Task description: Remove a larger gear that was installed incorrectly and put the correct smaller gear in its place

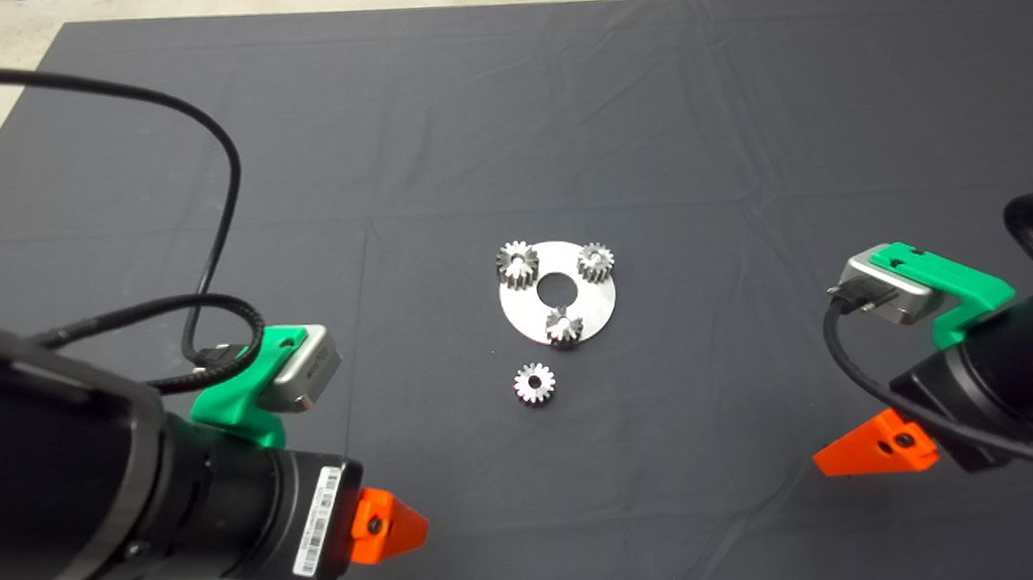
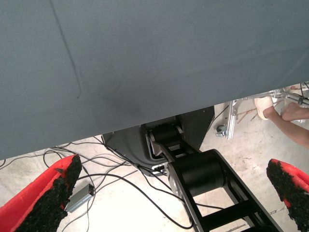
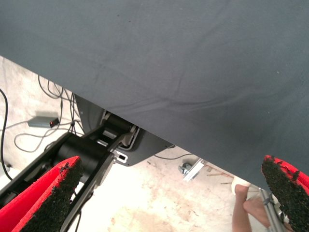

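A round silver plate [image 1: 593, 301] lies mid-mat in the head view and carries three gears. The larger gear [image 1: 517, 263], darker and a bit wider, sits on the plate's far left. Two small bright gears [image 1: 595, 262] [image 1: 563, 326] sit on its far right and near edge. The smaller gear [image 1: 534, 383] lies loose on the mat just in front of the plate. My left gripper [image 1: 401, 526] waits at the lower left, open, well away from the gears. My right gripper [image 1: 876, 452] waits at the lower right, also open and holding nothing.
The dark mat [image 1: 507, 129] covers the table. Both wrist views look past the mat's edge to the floor, with the robot's black base [image 2: 203, 169], loose cables and a person's bare feet [image 2: 275, 108] [image 3: 246, 203].
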Action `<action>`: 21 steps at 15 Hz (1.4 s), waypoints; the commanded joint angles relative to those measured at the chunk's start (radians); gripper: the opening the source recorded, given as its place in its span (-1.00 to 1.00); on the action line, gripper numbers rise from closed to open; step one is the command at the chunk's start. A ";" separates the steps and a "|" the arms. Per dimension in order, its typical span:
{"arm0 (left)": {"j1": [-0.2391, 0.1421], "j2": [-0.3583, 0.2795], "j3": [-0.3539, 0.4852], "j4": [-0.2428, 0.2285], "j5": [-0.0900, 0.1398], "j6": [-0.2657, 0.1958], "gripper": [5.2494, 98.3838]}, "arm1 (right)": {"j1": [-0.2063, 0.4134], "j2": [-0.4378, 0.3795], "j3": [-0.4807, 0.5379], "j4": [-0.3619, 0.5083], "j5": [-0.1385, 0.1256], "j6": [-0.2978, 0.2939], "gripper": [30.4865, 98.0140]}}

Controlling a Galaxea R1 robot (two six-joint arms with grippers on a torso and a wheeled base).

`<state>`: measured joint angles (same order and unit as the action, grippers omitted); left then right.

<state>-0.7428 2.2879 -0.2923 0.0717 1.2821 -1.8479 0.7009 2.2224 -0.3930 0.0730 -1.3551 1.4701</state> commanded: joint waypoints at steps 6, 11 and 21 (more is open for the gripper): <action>-0.015 -0.006 0.013 0.000 0.002 -0.010 1.00 | -0.057 0.334 -0.361 -0.239 0.001 -0.237 0.99; -0.014 -0.004 0.013 -0.001 0.009 -0.010 1.00 | -0.165 0.515 -0.628 -0.376 0.011 -0.387 0.99; -0.015 -0.003 0.013 -0.001 0.009 -0.010 1.00 | -0.265 0.635 -0.836 -0.657 0.011 -0.475 0.99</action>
<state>-0.7428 2.2852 -0.2923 0.0715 1.2901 -1.8511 0.4277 2.8489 -1.1845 -0.5349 -1.3451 1.0026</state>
